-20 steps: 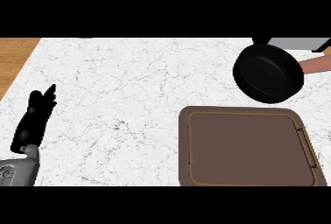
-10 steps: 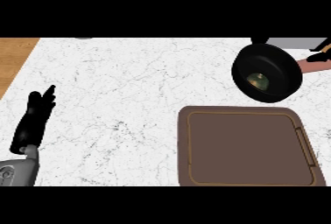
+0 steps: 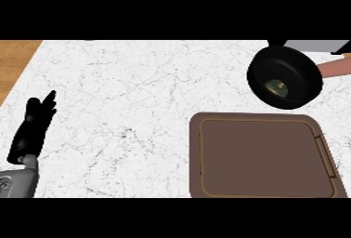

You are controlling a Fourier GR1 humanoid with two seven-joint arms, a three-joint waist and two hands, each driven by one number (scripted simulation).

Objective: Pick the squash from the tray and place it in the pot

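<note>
Looking down at a white marbled table (image 3: pixel 137 83), easily the biggest thing going, with a strip of wood-coloured surface (image 3: pixel 15 60) past its far-left corner, up beyond the left robot hand (image 3: pixel 33 128).

Next biggest: brown tray (image 3: pixel 264 158), square-ish with rounded corners and a raised rim, well off to the right of that robot hand and a bit nearer the bottom edge. Bare brown inside, plus a slim handle bar along its right side.

Then the black pot (image 3: pixel 284 76), round, sitting farther away than the tray and far right of the robot hand, just beyond the tray's far-right corner. Can't tell if rim and tray touch; looks like a small gap. Pinkish handle (image 3: pixel 336 67) poking out to the right toward the frame edge, and a grey block (image 3: pixel 319 45) at the top right corner behind the pot.

Left robot hand next: black, at the left edge, fingers straight and pointing up and away, not holding anything, just resting open over the table. Grey forearm (image 3: pixel 17 183) coming in under it from the lower-left corner.

Smallest: the squash (image 3: pixel 277 86), a little greenish lump lying inside the pot, low in the bowl, way over to the right of the robot hand and nowhere near it.

No right robot hand anywhere in view.
</note>
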